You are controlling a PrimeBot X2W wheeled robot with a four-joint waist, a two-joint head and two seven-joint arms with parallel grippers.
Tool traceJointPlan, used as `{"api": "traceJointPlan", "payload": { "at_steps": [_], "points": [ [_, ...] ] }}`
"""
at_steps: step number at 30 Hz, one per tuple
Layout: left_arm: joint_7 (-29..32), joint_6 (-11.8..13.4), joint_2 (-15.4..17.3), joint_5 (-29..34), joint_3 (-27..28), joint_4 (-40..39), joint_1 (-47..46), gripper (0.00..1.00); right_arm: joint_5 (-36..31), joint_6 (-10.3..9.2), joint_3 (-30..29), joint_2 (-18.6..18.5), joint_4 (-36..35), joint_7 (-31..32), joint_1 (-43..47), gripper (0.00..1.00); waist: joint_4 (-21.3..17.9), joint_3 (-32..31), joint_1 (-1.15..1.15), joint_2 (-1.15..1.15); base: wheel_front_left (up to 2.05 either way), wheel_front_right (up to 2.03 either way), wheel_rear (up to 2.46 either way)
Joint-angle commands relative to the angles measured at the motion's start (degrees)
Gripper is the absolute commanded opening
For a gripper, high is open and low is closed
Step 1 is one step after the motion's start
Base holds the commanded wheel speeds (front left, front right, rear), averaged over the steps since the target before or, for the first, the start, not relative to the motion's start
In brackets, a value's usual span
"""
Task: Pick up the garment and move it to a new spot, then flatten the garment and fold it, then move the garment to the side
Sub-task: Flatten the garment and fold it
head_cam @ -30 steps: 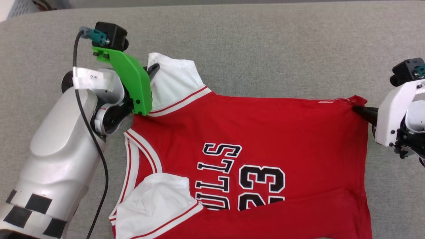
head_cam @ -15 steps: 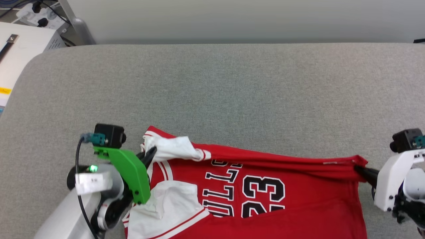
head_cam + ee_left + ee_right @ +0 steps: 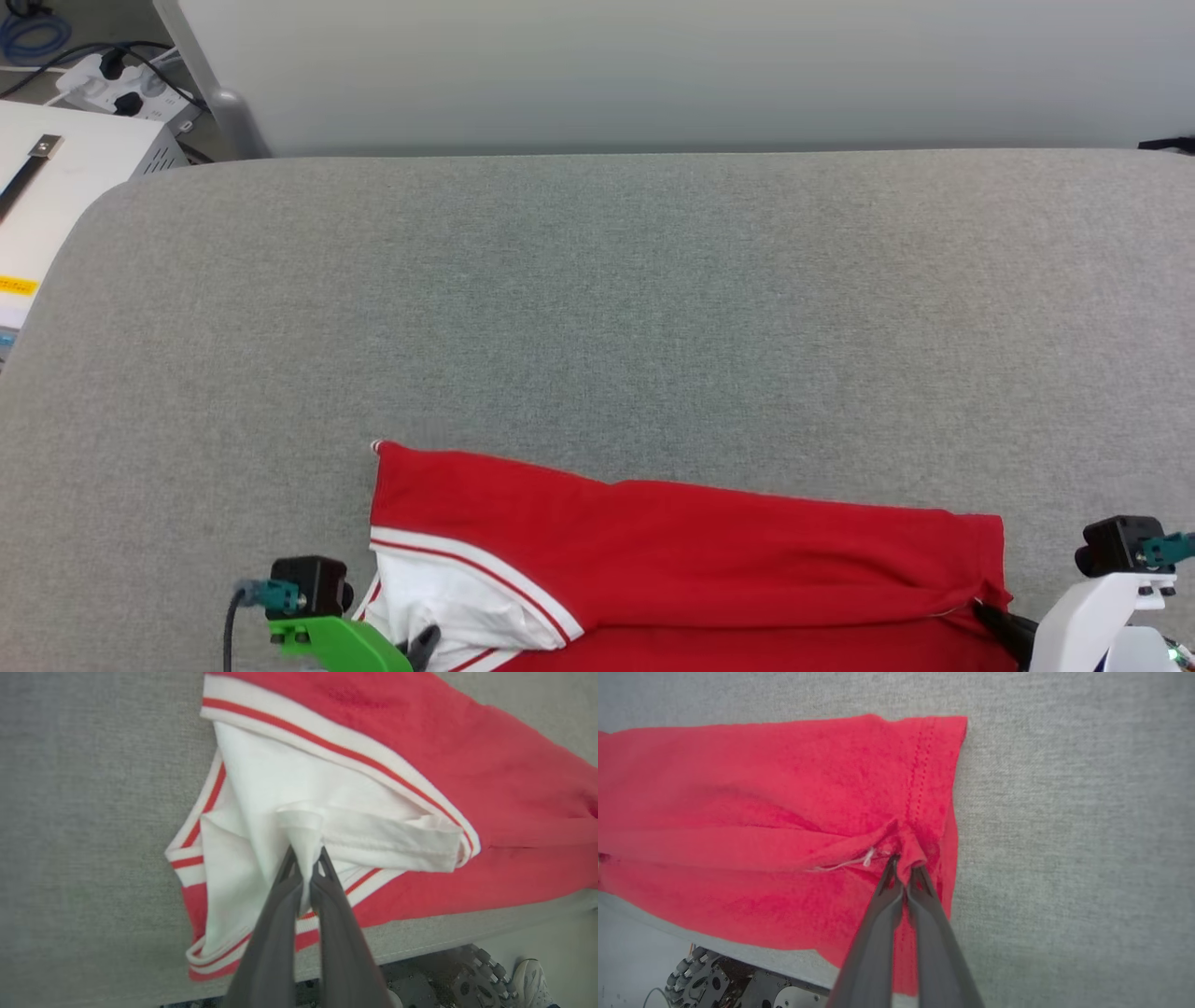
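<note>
While you read the head view, note that the soft bright red cloth garment with white sleeve parts [image 3: 672,560] lies on the grey woven fabric surface [image 3: 597,308]. It sits along the near edge of that surface, with a plain red layer facing up.

1. Left end. Locate the left gripper [image 3: 425,639] below its green plastic bracket [image 3: 336,644], at the white sleeve [image 3: 448,597]. In the left wrist view, the left gripper [image 3: 304,858] has its two long dark fingers pressed together on a raised tuck of white sleeve cloth [image 3: 289,779]. The thin red-and-white striped trim [image 3: 327,742] runs just beyond the tuck, and the red body of the garment [image 3: 467,765] extends away to that view's right.

2. Right end. Locate the right gripper [image 3: 994,621] beside its white plastic bracket [image 3: 1083,616], at the garment's right corner. In the right wrist view, the right gripper [image 3: 903,865] has its fingers closed on a bunched fold of red cloth, just beside the stitched hem [image 3: 920,765]. Creases run from the pinch across the garment [image 3: 738,788].

3. Span. Observe that the two grippers are well apart, one at each end of the garment.
</note>
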Motion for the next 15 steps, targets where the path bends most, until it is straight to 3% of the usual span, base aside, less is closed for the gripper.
{"api": "traceJointPlan", "payload": {
  "at_steps": [1, 2, 5, 10, 15],
  "points": [
    [-0.39, -0.17, -1.05, -0.68, -0.60, 0.89, 1.53, 0.00, -1.35, -0.02, -0.73, 1.18, -0.18, -1.18, 1.19, 0.42, -0.48, -0.09, 0.00, 0.00, 0.00, 0.00, 0.00],
    [-0.75, -0.46, -1.55, -0.86, -0.70, 1.26, 1.54, 0.00, -1.54, -0.02, -1.08, 1.76, -0.10, -1.84, 1.32, 1.00, -0.50, -0.04, 0.00, 0.00, 0.00, 0.00, 0.00],
    [-2.12, -1.53, -2.83, -0.70, -1.05, 2.92, 0.71, 1.00, -2.72, -0.02, -1.94, 3.14, -0.46, -5.34, 1.31, 1.00, -0.47, -0.12, 0.00, 0.00, 0.00, 0.00, 0.00],
    [-6.18, -3.14, -3.76, 1.04, -0.61, 4.22, -1.57, 1.00, -3.76, -0.02, -3.06, 4.25, -2.25, -10.35, 1.42, 1.00, -0.12, -1.00, 0.00, 0.00, 0.00, 0.00, 0.00],
    [-12.07, -3.21, -3.75, 3.94, 0.84, 3.10, -3.03, 1.00, -4.40, -0.02, -5.59, 4.21, -5.66, -10.37, 2.66, 1.00, 0.17, -2.18, 0.00, 0.00, 0.00, 0.00, 0.00]
  ]
}}
